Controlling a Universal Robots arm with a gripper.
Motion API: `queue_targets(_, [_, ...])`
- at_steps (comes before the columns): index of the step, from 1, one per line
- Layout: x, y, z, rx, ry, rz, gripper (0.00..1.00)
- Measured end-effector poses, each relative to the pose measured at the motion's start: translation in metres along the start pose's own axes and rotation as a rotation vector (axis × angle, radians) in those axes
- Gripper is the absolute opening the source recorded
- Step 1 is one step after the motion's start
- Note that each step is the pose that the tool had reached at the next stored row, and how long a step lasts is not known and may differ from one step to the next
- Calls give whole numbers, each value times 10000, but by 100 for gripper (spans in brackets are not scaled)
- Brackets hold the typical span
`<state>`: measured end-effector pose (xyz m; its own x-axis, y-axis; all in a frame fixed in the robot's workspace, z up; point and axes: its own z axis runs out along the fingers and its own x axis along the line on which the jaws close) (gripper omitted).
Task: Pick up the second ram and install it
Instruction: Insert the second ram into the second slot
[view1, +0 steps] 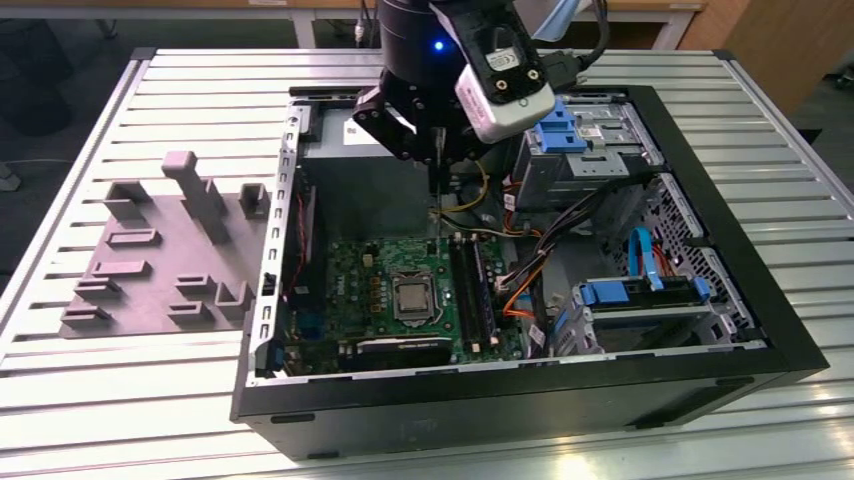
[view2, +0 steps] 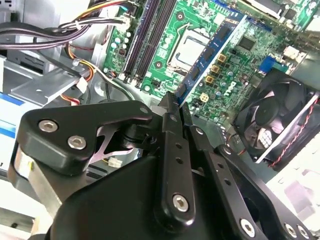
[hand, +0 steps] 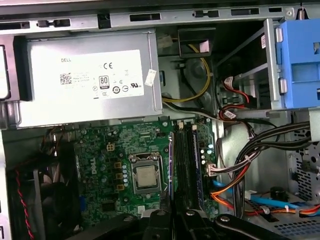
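Observation:
My gripper (view1: 434, 150) hangs over the open computer case (view1: 534, 400), near its back half. It is shut on the second ram (view1: 438, 195), a thin blue-green stick that points straight down at the motherboard (view1: 387, 290). In the second wrist view the fingers (view2: 172, 130) pinch the ram (view2: 212, 47) by one end, and its dark chips show along the strip. The first wrist view shows the ram (hand: 171, 165) edge-on above the board, just beside the long black memory slots (hand: 190, 165) and apart from them. The gripper (hand: 172, 214) sits at that picture's lower edge.
A grey holder tray (view1: 147, 270) with upright blocks lies on the slatted table at the exterior view's left. Inside the case are the power supply (hand: 90, 75), the processor socket (hand: 146, 176), a black fan (view2: 275, 120), blue drive cages (view1: 567, 125) and loose cable bundles (hand: 250, 160) beside the slots.

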<state>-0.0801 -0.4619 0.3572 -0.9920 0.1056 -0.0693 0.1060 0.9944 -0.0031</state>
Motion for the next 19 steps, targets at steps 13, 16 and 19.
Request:
queue_targets(13, [0,0,0,-84,-4,-1213,14])
queue_targets(16, [0,0,0,-101,-5,-1448,14])
queue_targets(19, [0,0,0,-116,-5,-1678,14])
